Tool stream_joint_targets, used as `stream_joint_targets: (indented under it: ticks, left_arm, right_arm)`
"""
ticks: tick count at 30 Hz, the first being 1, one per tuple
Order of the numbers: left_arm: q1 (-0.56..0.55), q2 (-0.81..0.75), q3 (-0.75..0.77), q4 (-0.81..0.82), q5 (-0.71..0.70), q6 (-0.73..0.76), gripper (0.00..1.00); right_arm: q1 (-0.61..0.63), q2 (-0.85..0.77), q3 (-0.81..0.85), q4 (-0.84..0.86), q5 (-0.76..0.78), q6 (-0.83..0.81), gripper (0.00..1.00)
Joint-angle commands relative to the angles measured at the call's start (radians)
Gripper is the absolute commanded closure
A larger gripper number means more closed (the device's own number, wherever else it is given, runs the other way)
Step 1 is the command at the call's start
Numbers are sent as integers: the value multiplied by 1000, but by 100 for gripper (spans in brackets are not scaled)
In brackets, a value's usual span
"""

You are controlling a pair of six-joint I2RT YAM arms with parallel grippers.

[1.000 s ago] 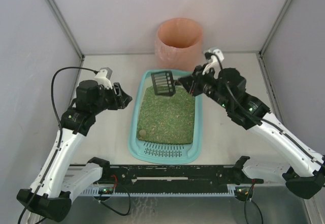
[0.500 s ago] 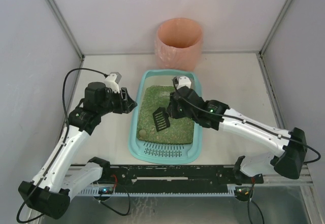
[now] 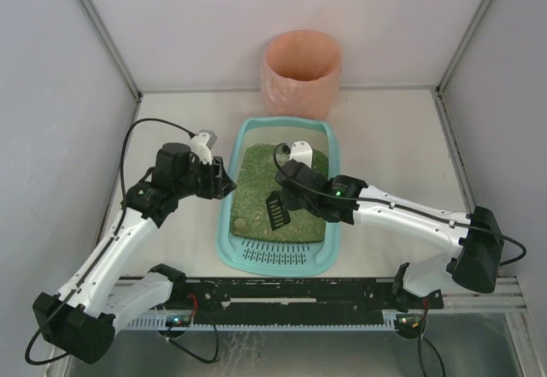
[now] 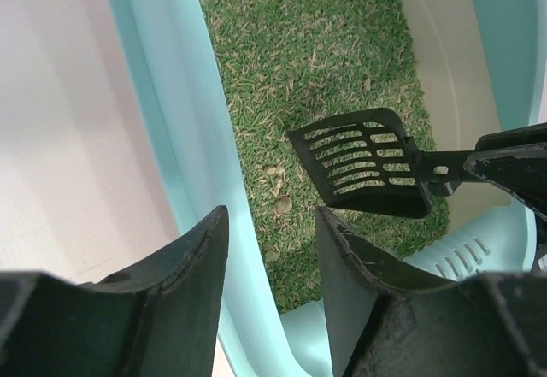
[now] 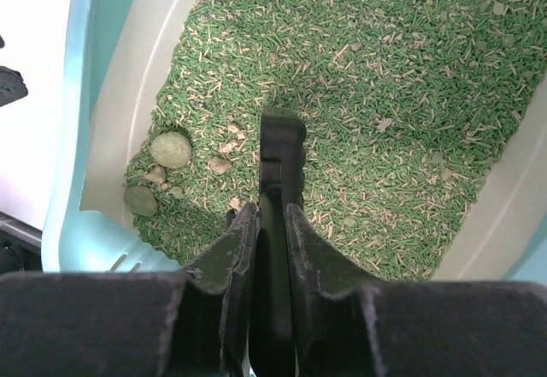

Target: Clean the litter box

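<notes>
The teal litter box (image 3: pixel 224 232) lies in the middle of the table, filled with green granules, its slotted grate at the near end. My right gripper (image 3: pixel 288 191) is shut on the handle of the black slotted scoop (image 3: pixel 277 212), which hangs low over the litter. In the right wrist view the scoop (image 5: pixel 280 150) shows edge-on between the fingers, right of a round clump (image 5: pixel 171 149) and smaller lumps (image 5: pixel 141 200). My left gripper (image 4: pixel 272 223) stands open astride the box's left rim (image 4: pixel 171 95), with litter showing in the gap. The scoop (image 4: pixel 363 163) is just beyond it.
A round pink-orange bin (image 3: pixel 301 71) stands against the back wall behind the box. Grey walls close in the table on the left, right and back. The clump (image 3: pixel 240 223) sits at the litter's near-left corner, next to the grate.
My right arm has swung the scoop from the box's far end down to the near middle of the litter. My left gripper has moved right onto the left rim, its jaws narrowing a little.
</notes>
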Motion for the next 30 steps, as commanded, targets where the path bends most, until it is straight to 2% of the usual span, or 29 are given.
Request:
stream_joint_targets:
  ticks: [1,8,12,19,24,30]
  left_arm:
    - [-17,5,-38,27,-7,-1,52]
    - [-65,36,-46,28,-13,-15,57]
    - [-81,44,-50,25,-17,-17,59]
    - [-90,48,-65,9,-12,-23,61]
    - [-89,45,-76,3,-7,-34,63]
    - [-128,48,-79,3,-9,-42,64]
  right_arm:
    - [14,10,9,21,-33,24,100]
    - [13,63,-6,172,-201,71,100]
    - [12,85,-26,236,-237,102,100]
    - [5,133,-37,240,-205,243,100]
    - [10,159,-50,256,-161,411,100]
    - [23,151,-104,354,-108,579,100]
